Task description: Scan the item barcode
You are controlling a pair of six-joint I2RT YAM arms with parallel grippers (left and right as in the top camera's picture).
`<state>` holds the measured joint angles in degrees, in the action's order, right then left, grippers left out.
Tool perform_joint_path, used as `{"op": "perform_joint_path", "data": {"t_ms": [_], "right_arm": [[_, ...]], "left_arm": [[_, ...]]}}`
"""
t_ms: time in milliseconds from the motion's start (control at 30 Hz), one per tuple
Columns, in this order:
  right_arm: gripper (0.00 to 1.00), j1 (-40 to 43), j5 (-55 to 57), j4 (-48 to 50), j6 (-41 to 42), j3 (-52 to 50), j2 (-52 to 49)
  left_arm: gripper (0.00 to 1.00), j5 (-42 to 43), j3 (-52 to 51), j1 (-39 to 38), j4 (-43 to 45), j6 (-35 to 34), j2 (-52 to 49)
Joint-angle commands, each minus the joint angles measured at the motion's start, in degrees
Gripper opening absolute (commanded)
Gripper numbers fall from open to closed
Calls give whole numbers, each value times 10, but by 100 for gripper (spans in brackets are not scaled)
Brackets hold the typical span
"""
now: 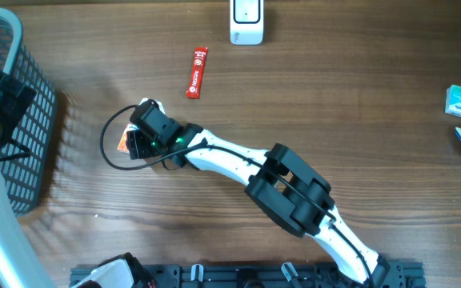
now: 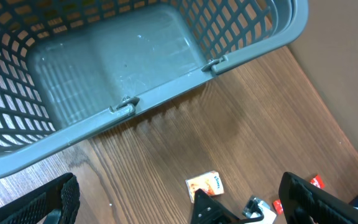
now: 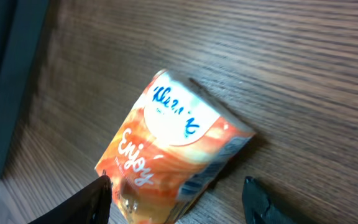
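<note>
Pick-up step. Right gripper (image 3: 178, 202) jaws open astride packet (image 3: 166, 143), frame centre; no grip yet. Left gripper (image 2: 179, 208) jaws wide open. Next: close, lift to likely scanner (image 1: 246, 20).

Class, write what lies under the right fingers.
An orange packet lies on the table between the fingers. From overhead the right arm covers most of it; its underside is hidden.

From overhead the right gripper (image 1: 138, 138) is covering most of the orange packet (image 1: 123, 142) — only a corner is peeking out. In the right wrist view its lower end is running off the bottom edge and its print is smearing. The basket (image 1: 30, 120) is getting cropped on the left, the white scanner (image 1: 246, 24) at the top — and the lettering on the red stick (image 1: 197, 72) is coming out too tiny to read.
</note>
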<state>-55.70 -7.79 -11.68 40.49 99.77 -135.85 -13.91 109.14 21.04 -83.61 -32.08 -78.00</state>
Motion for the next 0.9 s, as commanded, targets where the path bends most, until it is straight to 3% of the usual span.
{"op": "perform_joint_path", "data": {"t_ms": [0, 200, 367, 500, 800, 867], "right_arm": [[70, -4, 16, -8, -53, 0, -16], [70, -4, 31, -16, -103, 0, -16], [53, -16, 33, -7, -109, 0, -16], [48, -33, 59, 1, -116, 0, -16], [5, -26, 106, -26, -86, 5, -16], [4, -19, 106, -35, -86, 9, -15]], "left_arm": [[100, -11, 4, 2, -1, -5, -1], [100, -11, 4, 2, -1, -5, -1], [100, -11, 4, 2, -1, -5, -1], [100, -11, 4, 2, -1, -5, -1], [100, -11, 4, 2, -1, -5, -1], [100, -11, 4, 2, -1, -5, -1]]}}
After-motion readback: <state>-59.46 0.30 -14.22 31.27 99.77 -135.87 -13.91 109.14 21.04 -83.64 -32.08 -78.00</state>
